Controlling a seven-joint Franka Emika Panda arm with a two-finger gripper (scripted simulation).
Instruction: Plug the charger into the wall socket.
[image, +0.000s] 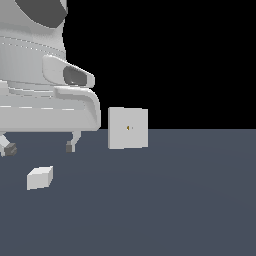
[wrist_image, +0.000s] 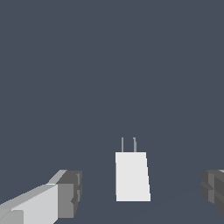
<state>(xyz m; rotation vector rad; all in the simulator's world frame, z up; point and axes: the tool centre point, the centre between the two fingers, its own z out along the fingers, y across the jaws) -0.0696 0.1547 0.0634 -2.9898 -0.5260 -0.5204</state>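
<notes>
The charger (image: 40, 177) is a small off-white block lying on the dark floor at the exterior view's left. In the wrist view the charger (wrist_image: 131, 176) shows two thin prongs (wrist_image: 128, 144) sticking out of one end. My gripper (image: 39, 147) hangs open a little above it, and its fingertips (image: 70, 146) are not touching the block. In the wrist view the gripper (wrist_image: 141, 190) has dark pads (wrist_image: 72, 192) set wide apart on either side of the block. The wall socket (image: 128, 128) is an upright light-grey square plate with a small yellowish dot at its centre, standing off to the exterior view's right of the charger.
The arm's bulky white body (image: 45, 95) fills the upper left of the exterior view, just left of the socket. The flat dark floor (image: 175, 200) stretches across the lower half.
</notes>
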